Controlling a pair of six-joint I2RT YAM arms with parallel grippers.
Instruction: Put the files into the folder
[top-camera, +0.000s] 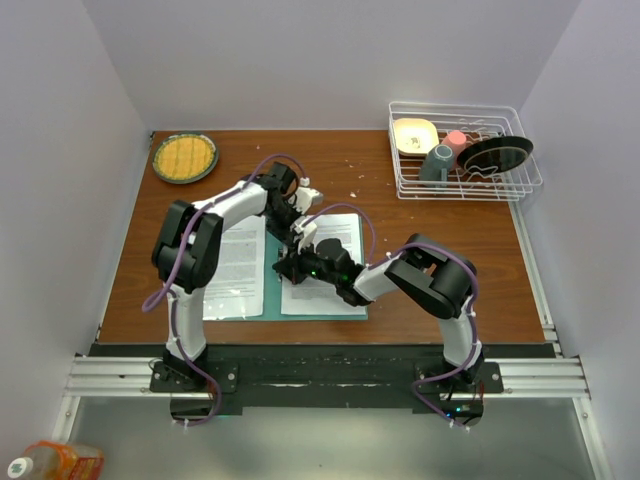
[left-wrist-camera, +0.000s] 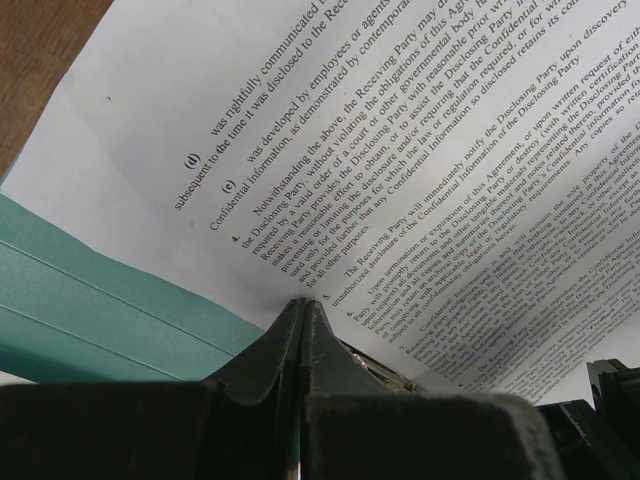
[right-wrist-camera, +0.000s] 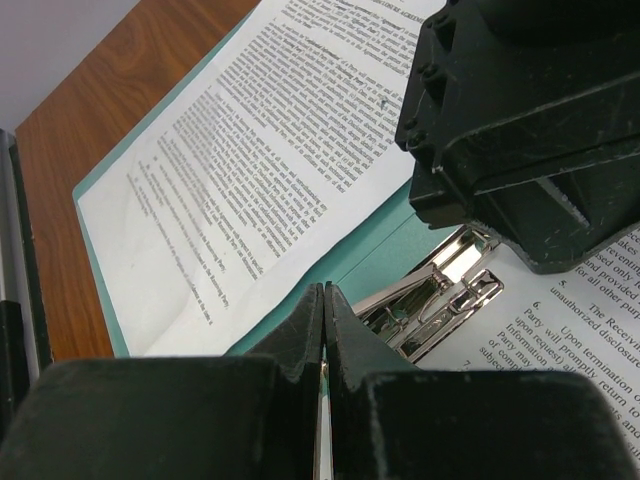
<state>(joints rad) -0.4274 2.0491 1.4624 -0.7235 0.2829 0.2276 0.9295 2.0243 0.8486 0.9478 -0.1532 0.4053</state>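
Woven round mat (top-camera: 185, 157) upper left on wood-grain bench (top-camera: 500, 260). Centre: flat teal folder (left-wrist-camera: 80, 300) lies open, with thin white files (top-camera: 238, 262) of dense print on both halves. Left end effector (left-wrist-camera: 303, 312) pressed together, tip low over sheet. Right end effector (right-wrist-camera: 323, 300) pressed together beside shiny metal clip (right-wrist-camera: 440, 290). Wire rack (top-camera: 465, 150) upper right.
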